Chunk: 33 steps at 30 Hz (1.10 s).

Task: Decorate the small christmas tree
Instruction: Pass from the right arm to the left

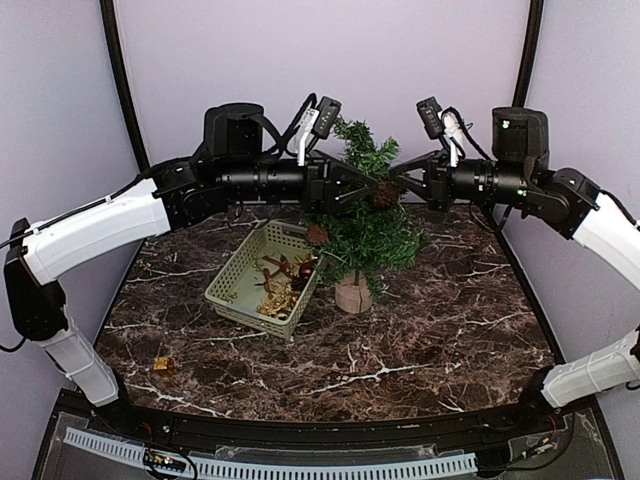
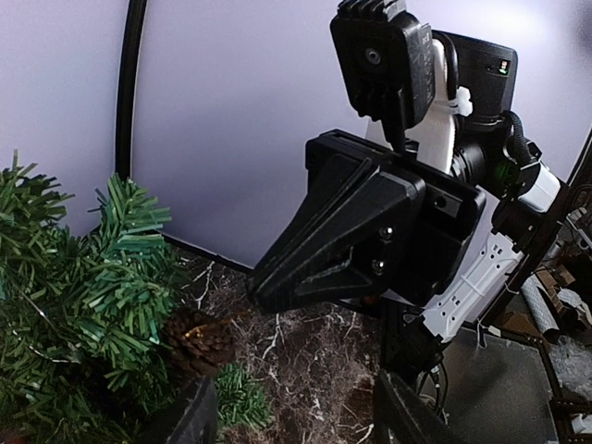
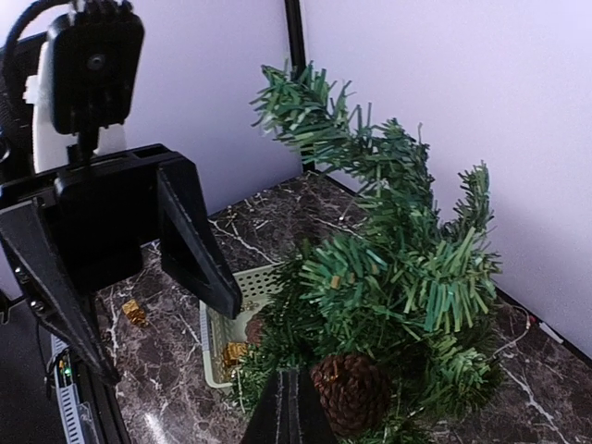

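The small christmas tree (image 1: 372, 228) stands mid-table on its round wooden base (image 1: 353, 293). A brown pine cone (image 1: 384, 194) hangs in its upper branches, and another pine cone (image 1: 317, 235) sits on its left side. My left gripper (image 1: 360, 190) reaches in from the left. In the left wrist view it (image 2: 296, 421) is open, its fingers (image 2: 196, 416) spread wide beside the pine cone (image 2: 194, 340) with only tabletop between them. My right gripper (image 1: 397, 178) comes from the right. Its shut tip (image 3: 291, 407) rests just left of the pine cone (image 3: 351, 393).
A pale green basket (image 1: 232, 278) holding gold and brown ornaments sits left of the tree, close to its base. A small gold ornament (image 1: 164, 366) lies loose on the dark marble table at the near left. A purple wall closes off the back.
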Each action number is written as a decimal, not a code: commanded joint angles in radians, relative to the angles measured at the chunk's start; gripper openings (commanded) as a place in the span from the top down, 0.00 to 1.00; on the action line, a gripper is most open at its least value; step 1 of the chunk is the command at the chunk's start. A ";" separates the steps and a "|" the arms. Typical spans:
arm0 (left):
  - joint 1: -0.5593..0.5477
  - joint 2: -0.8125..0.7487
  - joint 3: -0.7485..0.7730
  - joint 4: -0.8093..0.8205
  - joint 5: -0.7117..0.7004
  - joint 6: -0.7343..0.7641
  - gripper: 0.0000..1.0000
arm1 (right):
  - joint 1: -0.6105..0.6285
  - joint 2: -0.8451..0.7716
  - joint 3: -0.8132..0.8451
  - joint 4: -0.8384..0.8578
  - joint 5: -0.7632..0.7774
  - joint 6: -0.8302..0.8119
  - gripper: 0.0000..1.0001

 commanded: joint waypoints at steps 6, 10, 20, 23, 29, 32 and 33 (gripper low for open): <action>0.011 0.021 0.029 0.002 0.071 -0.006 0.47 | -0.042 -0.005 0.046 -0.041 -0.264 -0.024 1.00; 0.012 0.022 0.009 0.030 0.109 -0.012 0.50 | -0.051 -0.008 0.038 -0.049 -0.331 -0.019 1.00; 0.011 0.028 -0.010 0.053 0.159 -0.004 0.53 | -0.056 -0.008 0.047 -0.064 -0.415 -0.016 1.00; 0.012 0.029 -0.012 0.058 0.176 -0.005 0.53 | -0.056 -0.008 0.053 -0.071 -0.422 -0.018 1.00; 0.013 0.039 -0.012 0.062 0.192 -0.008 0.55 | -0.056 -0.007 0.059 -0.082 -0.435 -0.024 1.00; 0.012 0.047 -0.009 0.069 0.206 -0.010 0.57 | -0.057 -0.007 0.060 -0.086 -0.439 -0.025 1.00; 0.012 0.052 -0.008 0.071 0.208 -0.011 0.57 | -0.056 -0.007 0.061 -0.086 -0.440 -0.025 1.00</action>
